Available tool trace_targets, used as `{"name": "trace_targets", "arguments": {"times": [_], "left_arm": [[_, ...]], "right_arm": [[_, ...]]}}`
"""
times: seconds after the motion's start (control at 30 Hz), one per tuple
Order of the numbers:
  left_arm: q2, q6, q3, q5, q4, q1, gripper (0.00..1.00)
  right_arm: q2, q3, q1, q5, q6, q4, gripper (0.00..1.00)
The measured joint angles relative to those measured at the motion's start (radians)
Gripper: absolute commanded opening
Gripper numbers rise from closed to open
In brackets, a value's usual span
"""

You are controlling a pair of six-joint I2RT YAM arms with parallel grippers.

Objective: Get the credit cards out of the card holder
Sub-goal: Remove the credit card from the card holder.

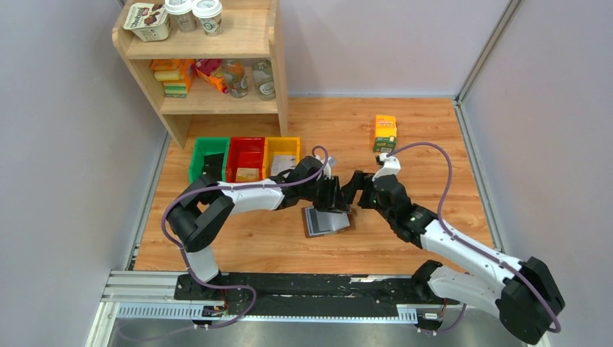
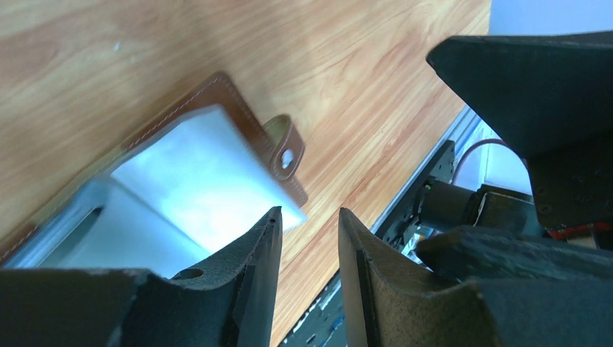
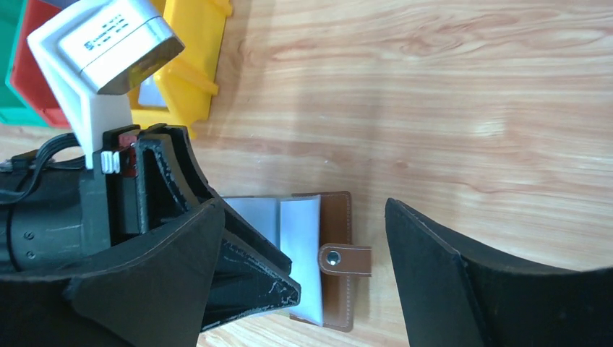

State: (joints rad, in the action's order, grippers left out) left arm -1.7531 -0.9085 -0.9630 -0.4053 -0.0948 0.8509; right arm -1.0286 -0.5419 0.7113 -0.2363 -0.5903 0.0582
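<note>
The holder is laid open at the centre of the table, sleeves showing. The left gripper is held half-parted and empty over it; the right gripper is spread wide just right of it. No card is seen out, so all removal is judged undone.

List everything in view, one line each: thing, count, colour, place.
card holder: one, brown with pale sleeves, open at table centre
carton: one, orange-green, upright, far right of table
green bin, red bin, yellow bin: one each, in a row by the shelf foot
shelf unit: one, pale wood, far left corner
glass jars: two, clear, middle shelf
boxes: several, orange, yellow, green, middle shelf
cups: two, white-lidded, shelf top
tub: one, white-brown, shelf top
table: one, wood-grain
left tool: one, black, part open over the sleeves
right tool: one, black, wide open over the holder
</note>
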Motion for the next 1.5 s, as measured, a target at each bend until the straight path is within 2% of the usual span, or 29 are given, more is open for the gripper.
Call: {"name": "trace_targets", "arguments": {"times": [0.3,0.43,0.53,0.7,0.93,1.13,1.5], "left_arm": [[-0.087,0.053,-0.127,-0.011,0.002,0.009,0.41],[-0.003,0.103,-0.119,0.080,0.079,0.006,0.46],[0.145,0.114,-0.044,0.161,0.144,-0.019,0.47],[0.360,0.102,0.146,0.277,0.222,-0.105,0.50],[0.398,0.040,0.319,0.354,0.289,-0.125,0.52],[0.400,0.018,0.337,0.372,0.289,-0.125,0.52],[0.400,0.005,0.337,0.357,0.262,-0.125,0.52]], "right_arm": [[0.179,0.019,0.017,-0.087,0.055,0.099,0.83],[0.201,0.009,0.019,-0.084,0.085,0.156,0.80],[0.177,-0.012,0.019,-0.046,0.102,0.182,0.80],[0.040,-0.090,0.061,0.034,0.116,0.200,0.83],[-0.285,-0.285,0.251,0.010,0.113,0.275,0.89],[-0.478,-0.372,0.298,-0.006,0.087,0.344,0.92],[-0.607,-0.414,0.265,0.008,0.029,0.443,0.89]]}}
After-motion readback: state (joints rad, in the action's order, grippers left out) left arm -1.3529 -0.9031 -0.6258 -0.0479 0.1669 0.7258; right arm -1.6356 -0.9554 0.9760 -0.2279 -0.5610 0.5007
